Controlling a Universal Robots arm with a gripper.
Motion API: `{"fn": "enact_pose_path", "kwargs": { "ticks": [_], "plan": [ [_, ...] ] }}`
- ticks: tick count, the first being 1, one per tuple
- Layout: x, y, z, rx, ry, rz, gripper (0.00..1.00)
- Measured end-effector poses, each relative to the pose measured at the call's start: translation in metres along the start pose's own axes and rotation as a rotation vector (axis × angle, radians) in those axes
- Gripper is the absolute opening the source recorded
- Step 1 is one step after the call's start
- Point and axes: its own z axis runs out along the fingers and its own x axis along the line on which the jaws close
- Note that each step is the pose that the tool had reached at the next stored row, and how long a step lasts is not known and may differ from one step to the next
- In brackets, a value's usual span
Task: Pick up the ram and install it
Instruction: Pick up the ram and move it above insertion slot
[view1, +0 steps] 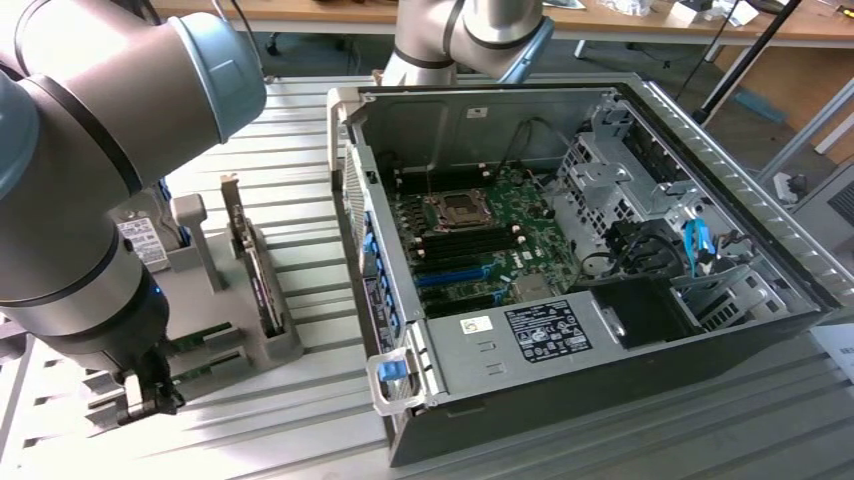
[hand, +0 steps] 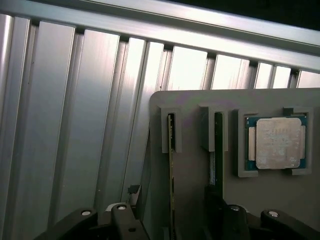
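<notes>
Gripper (hand: 177, 222) spread fully wide and empty, low over the holder (hand: 192, 165) at the exterior view's left. The ram (hand: 171, 165) stands on edge in its slot, below the fingers. Its twin (hand: 218, 145) sits just beside it, so an off-centre close could snag both sticks or tilt one.

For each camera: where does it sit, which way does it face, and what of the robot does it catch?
Exterior view: high up, looking down on the open case and the holder; the arm stands at the exterior view's left.
Wrist view: on the wrist, looking down on the holder with a ram, a second ram and the processor; the open gripper above them.
Shared: the holder and the gripper.
</notes>
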Motion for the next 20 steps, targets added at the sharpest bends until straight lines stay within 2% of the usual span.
{"fn": "enact_pose_path", "kwargs": {
  "ticks": [2,6,7,10,20],
  "plan": [
    [0.0,0.0,0.0,-0.0001,0.0,0.0,0.6],
    [0.0,0.0,0.0,0.0,0.0,0.0,0.35],
    [0.0,0.0,0.0,-0.0001,0.0,0.0,0.35],
    [0.0,0.0,0.0,0.0,0.0,0.0,0.16],
    [0.0,0.0,0.0,0.0,0.0,0.0,0.13]
  ]
}}
